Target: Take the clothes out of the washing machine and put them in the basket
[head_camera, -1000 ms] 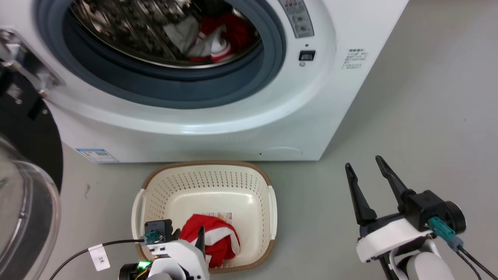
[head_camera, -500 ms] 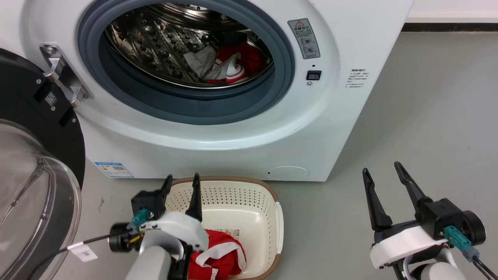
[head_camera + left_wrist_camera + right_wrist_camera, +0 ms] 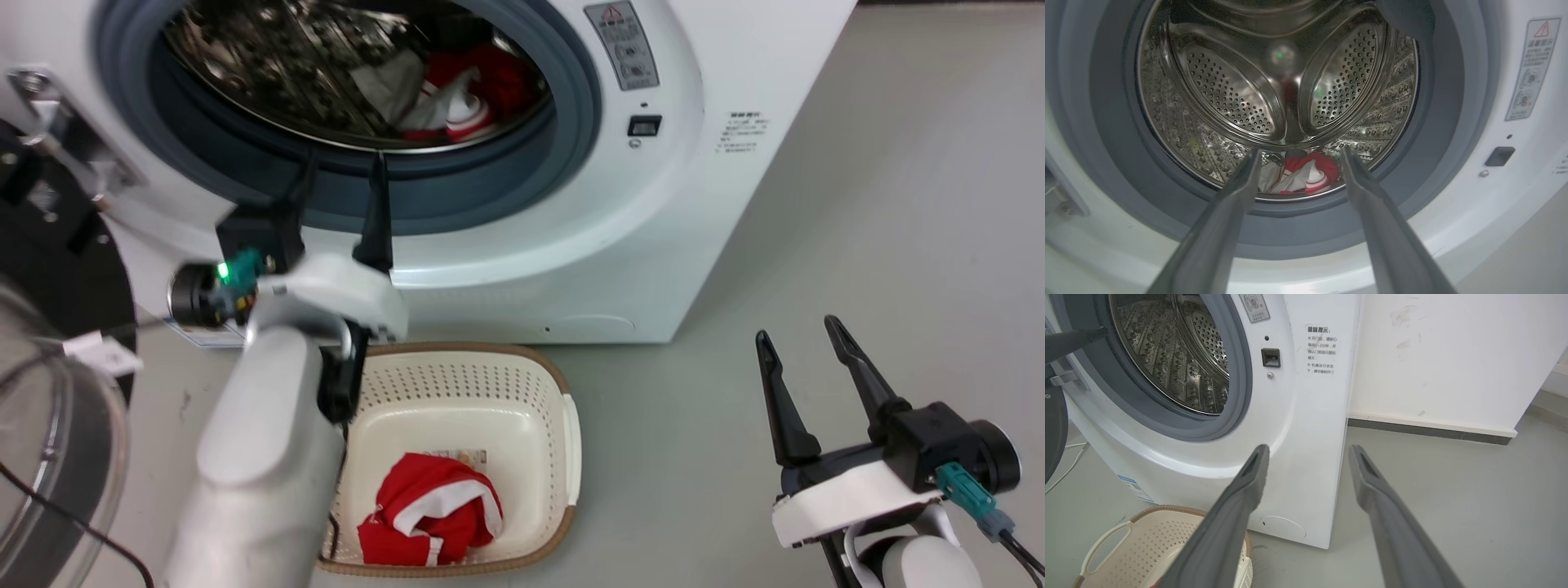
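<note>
Two grippers are under my control, and both have their fingers spread with nothing between them. My left gripper (image 3: 343, 163) is raised in front of the one washing machine (image 3: 588, 245), with its fingertips level with the lower arc of the grey rubber ring (image 3: 490, 200) and pointing into the opening. My right gripper (image 3: 796, 328) hangs over the grey floor (image 3: 898, 204) to the right of the machine, well apart from the basket (image 3: 457, 349). The machine is white and front-loading, and its glass door (image 3: 49, 457) is swung open at the left. One basket, cream with perforated walls and a brown rim, stands on the floor just in front of the machine's base. I see the clothes in two places. One red garment (image 3: 433, 510) with white stripes lies crumpled on the basket bottom, toward the near wall. One heap (image 3: 1306, 173) of red fabric with white and pale grey parts lies low in the perforated steel drum (image 3: 1229, 94). In the left wrist view it shows between the left fingers, further in and untouched. I cannot count the pieces in that heap.
</note>
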### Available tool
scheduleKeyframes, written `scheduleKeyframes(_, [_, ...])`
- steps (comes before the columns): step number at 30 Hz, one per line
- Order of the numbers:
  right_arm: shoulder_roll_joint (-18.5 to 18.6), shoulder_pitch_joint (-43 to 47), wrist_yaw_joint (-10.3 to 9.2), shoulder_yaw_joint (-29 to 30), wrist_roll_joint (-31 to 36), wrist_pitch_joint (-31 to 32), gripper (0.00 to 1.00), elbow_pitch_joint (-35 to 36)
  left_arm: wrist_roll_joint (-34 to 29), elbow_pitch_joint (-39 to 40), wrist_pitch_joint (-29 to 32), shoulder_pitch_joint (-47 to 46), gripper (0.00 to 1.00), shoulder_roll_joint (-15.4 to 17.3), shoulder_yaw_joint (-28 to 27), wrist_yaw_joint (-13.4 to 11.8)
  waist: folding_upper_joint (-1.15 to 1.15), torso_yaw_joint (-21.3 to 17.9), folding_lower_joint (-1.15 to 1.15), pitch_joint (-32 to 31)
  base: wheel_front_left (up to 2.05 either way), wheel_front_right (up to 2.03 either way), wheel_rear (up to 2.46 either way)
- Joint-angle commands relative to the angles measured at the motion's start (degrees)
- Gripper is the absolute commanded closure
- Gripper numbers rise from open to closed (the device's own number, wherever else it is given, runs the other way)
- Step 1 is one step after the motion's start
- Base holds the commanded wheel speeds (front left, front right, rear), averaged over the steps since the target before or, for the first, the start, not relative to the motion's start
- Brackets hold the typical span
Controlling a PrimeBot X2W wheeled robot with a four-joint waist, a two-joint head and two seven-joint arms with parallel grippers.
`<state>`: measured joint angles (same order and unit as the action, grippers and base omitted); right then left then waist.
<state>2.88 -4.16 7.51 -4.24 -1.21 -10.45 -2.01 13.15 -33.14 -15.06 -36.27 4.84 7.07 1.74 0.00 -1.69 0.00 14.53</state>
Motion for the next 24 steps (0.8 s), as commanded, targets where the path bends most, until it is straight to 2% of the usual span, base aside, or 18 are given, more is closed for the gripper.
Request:
scheduleKeyframes(1, [0.0,-0.93,-0.04,-0.25,-0.38,-0.07,0.0,0.34,-0.41,-1.75,-0.15,-2.2,0.0,0.49,0.06,0.47,0.0,-1.44,0.0,1.85,0.0,0.0,0.0])
scheduleKeyframes(11, [-0.01,-4.55,-0.04,-1.73,-2.63,-1.86,0.0,-0.16,-0.45,-16.98,5.22,-20.75,0.0,5.24,0.9,3.34,0.0,-7.44,0.0,11.34,0.0,0.0,0.0])
scheduleKeyframes(24, [-0.05,-8.58,-0.04,-6.47,-7.72,-4.63,0.0,-3.48,-0.17,-30.79,18.95,-40.13,0.0,11.48,1.65,4.26,0.0,-16.47,0.0,21.17,0.0,0.0,0.0])
